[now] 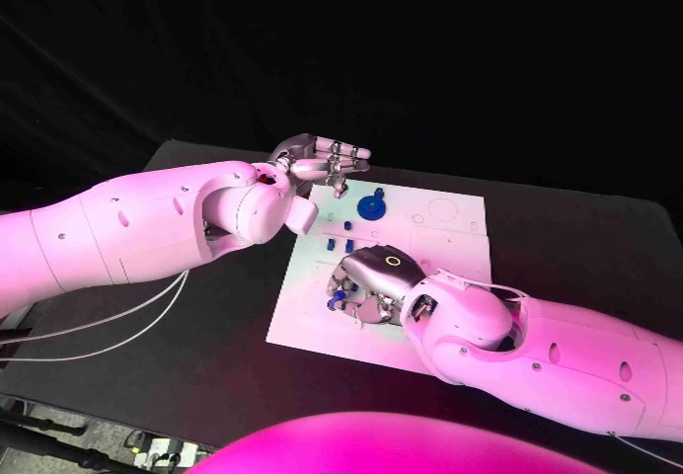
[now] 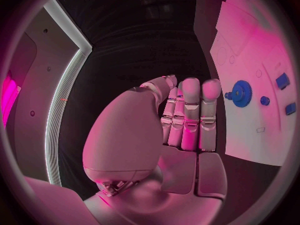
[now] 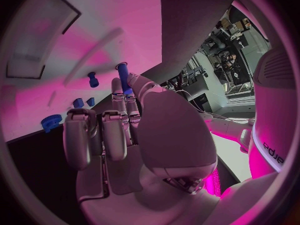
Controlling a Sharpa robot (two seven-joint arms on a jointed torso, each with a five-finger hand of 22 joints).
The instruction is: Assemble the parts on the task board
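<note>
White task board (image 1: 441, 247) lying flat in the middle of the black counter (image 1: 569, 237), long side running near to far. Blue gear (image 1: 371, 206) seated on the board close to its far-left corner; same gear (image 2: 241, 93) seen from the left wrist, with a small blue round peg (image 2: 265, 100) just beside it and two small blue blocks (image 2: 282, 80) further along the board. In the head view, small blue parts (image 1: 341, 243) standing in a cluster near the board's left edge, between the gear and the right hand.

Left hand (image 1: 316, 160) raised over the far-left corner of the board, just left of the gear and apart from it. Fingers (image 2: 190, 110) straight and pressed side by side, thumb lying alongside, nothing between them; empty, narrow spread.

Right hand (image 1: 373, 286) well above the near-left part of the board, back of the hand turned up, fingers curled down toward the plate. From the right wrist, a blue cylindrical pin (image 3: 123, 78) pinched at the fingertips (image 3: 117, 92), standing upright above them with its top end pointing at the board. Other fingers bent in beside it. Further blue pieces on the board past the fingers: one short peg (image 3: 93, 79), two small pieces (image 3: 83, 102) close together, and the toothed gear (image 3: 51, 121) near the board's edge.

Whether the pin touches the board: cannot tell.
</note>
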